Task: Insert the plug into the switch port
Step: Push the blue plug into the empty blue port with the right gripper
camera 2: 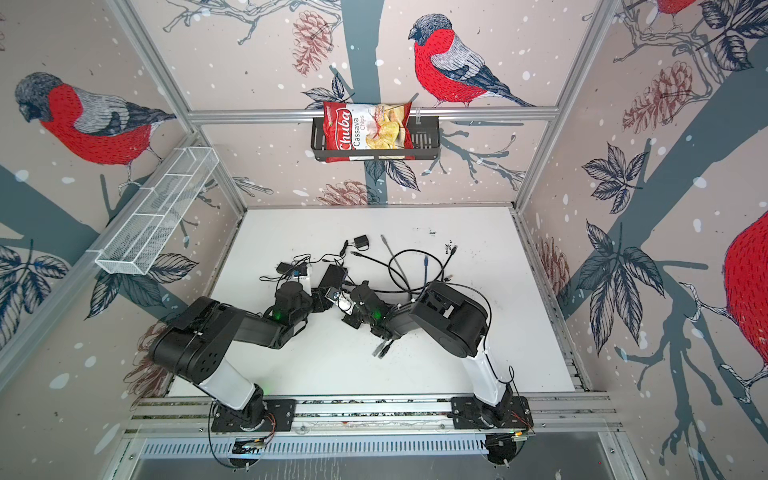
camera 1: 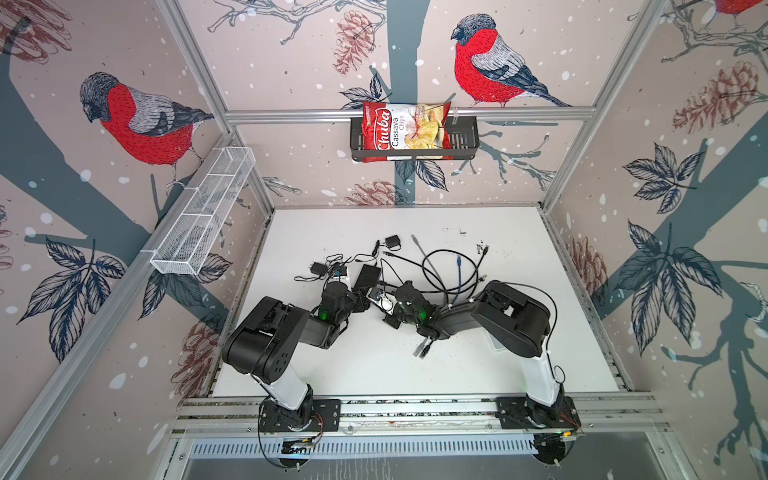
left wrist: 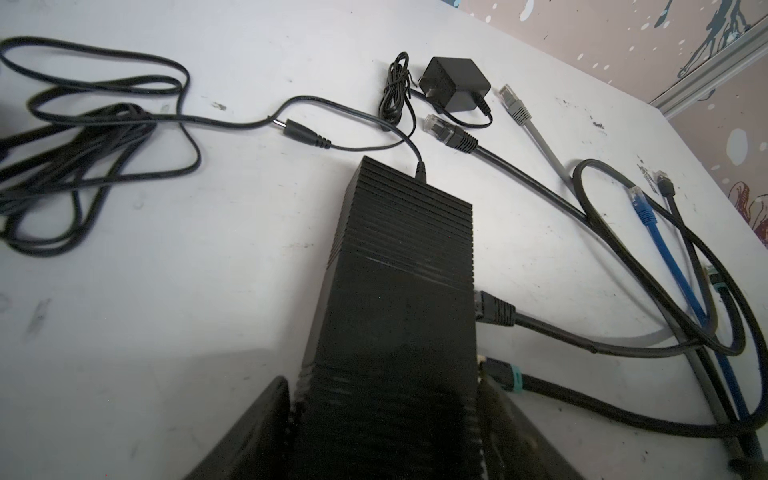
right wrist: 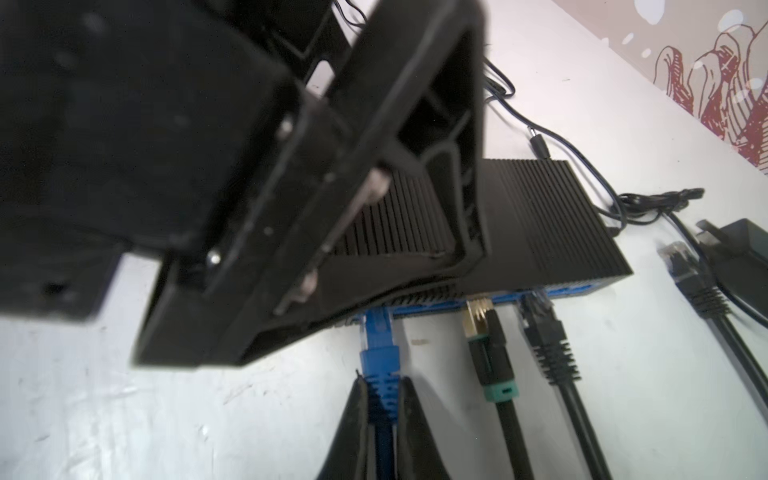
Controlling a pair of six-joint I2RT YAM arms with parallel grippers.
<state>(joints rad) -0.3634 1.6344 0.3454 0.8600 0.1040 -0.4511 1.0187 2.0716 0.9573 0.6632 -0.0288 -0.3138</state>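
Observation:
The switch (left wrist: pixel 399 270), a black ribbed box, lies on the white table and shows in both top views (camera 1: pixel 366 276) (camera 2: pixel 332 276). My left gripper (left wrist: pixel 384 399) is shut on its near end, one finger against each side. In the right wrist view the blue plug (right wrist: pixel 378 340) points at the switch's (right wrist: pixel 540 216) blue port face. My right gripper (right wrist: pixel 382 386) is shut on the plug's ribbed boot. The plug's tip reaches the port face, but the left gripper's finger (right wrist: pixel 415 187) hides how deep it sits. A gold-tipped plug (right wrist: pixel 482 324) and a black plug (right wrist: pixel 544 332) sit in ports beside it.
Behind the switch lie a black power adapter (left wrist: pixel 455 85), a grey-booted plug (left wrist: pixel 515 106), a loose black plug (left wrist: pixel 446 133), another blue cable end (left wrist: pixel 640 208) and a tangle of black cord (left wrist: pixel 83 145). A chip bag (camera 1: pixel 405 131) sits in a wall basket; a white mesh rack (camera 1: pixel 203 208) hangs left.

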